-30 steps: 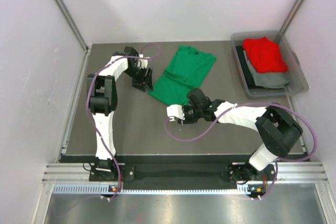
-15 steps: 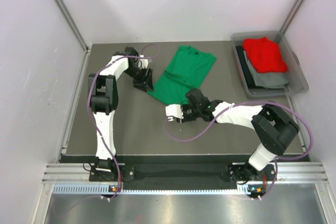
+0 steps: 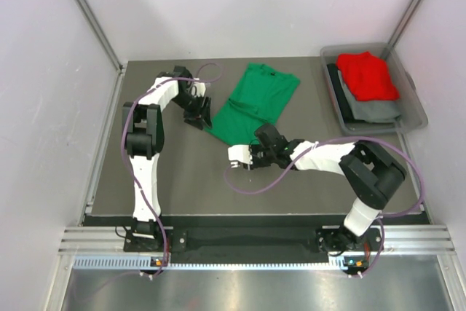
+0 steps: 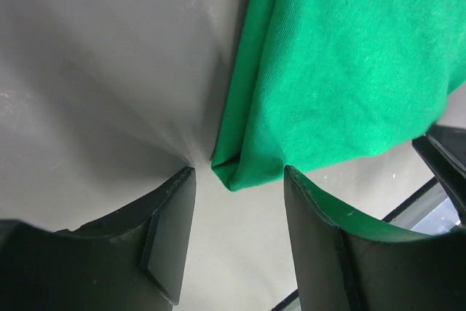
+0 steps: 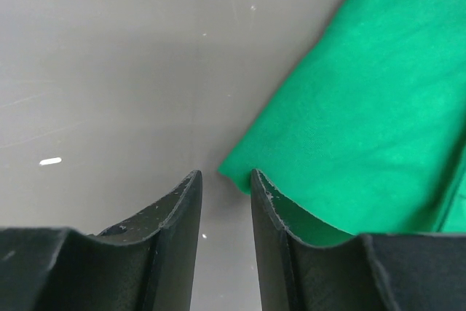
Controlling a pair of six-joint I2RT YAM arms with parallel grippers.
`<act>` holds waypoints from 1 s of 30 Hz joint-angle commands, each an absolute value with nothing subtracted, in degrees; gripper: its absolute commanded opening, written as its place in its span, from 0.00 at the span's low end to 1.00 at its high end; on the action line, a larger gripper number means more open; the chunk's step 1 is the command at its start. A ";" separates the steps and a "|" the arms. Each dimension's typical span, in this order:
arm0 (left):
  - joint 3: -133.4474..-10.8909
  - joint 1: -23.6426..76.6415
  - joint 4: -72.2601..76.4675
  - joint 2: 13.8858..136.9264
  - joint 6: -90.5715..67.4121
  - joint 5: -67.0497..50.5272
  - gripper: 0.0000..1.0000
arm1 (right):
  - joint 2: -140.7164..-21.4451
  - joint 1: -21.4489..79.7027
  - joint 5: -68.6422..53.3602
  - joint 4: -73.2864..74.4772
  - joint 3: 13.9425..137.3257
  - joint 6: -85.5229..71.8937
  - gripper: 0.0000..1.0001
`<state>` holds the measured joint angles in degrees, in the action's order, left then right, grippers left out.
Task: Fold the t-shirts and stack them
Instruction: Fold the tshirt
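The green t-shirt (image 3: 255,103) lay on the surface (image 3: 182,172).
The left end effector (image 4: 237,180) gaped around one corner; the right end effector (image 5: 226,180) stood narrowly parted, seemingly just short of another.

a dark grey table (image 3: 182,180) fills the middle of the top view, its matte surface showing a few pale flecks. a green t-shirt (image 3: 255,103) lies partly folded on it at upper centre, slanting down toward the left. a clear plastic bin (image 3: 382,129) sits on the table's upper right corner.
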<state>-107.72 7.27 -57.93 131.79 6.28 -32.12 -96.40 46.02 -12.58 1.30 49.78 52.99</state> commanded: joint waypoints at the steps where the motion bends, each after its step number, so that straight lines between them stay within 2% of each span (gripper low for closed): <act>1: -108.81 7.47 -60.56 132.01 7.82 -31.64 0.57 | -98.26 46.85 -11.96 2.11 53.70 53.70 0.33; 6: -109.51 8.61 -60.82 133.50 7.82 -31.82 0.54 | -99.93 46.84 -10.90 2.37 55.28 53.61 0.31; 9: -109.95 9.67 -61.17 134.65 8.09 -31.82 0.43 | -100.37 46.85 -9.93 2.20 55.55 53.44 0.23; 10: -109.95 9.93 -61.08 134.82 8.00 -31.90 0.36 | -100.46 46.85 -9.15 1.76 55.55 53.09 0.17; 13: -110.30 10.63 -61.00 135.26 8.00 -32.43 0.25 | -100.99 46.85 -8.44 2.37 55.90 52.91 0.05; 14: -110.48 10.81 -60.91 135.26 8.00 -32.52 0.09 | -100.99 46.85 -8.18 2.46 55.90 52.82 0.03; 15: -110.39 10.90 -60.82 135.00 8.00 -32.61 0.00 | -100.73 46.76 -8.00 2.46 55.72 52.56 0.00; 20: -104.88 11.60 -59.51 127.72 7.91 -34.63 0.00 | -96.52 46.41 -6.68 4.31 52.84 50.89 0.00; 24: -99.50 14.06 -56.87 119.37 7.74 -35.33 0.00 | -88.53 46.49 -5.10 6.85 50.63 50.19 0.00; 30: -92.47 22.40 -54.41 109.52 7.91 -32.08 0.00 | -77.29 46.23 -3.60 12.03 47.99 48.96 0.00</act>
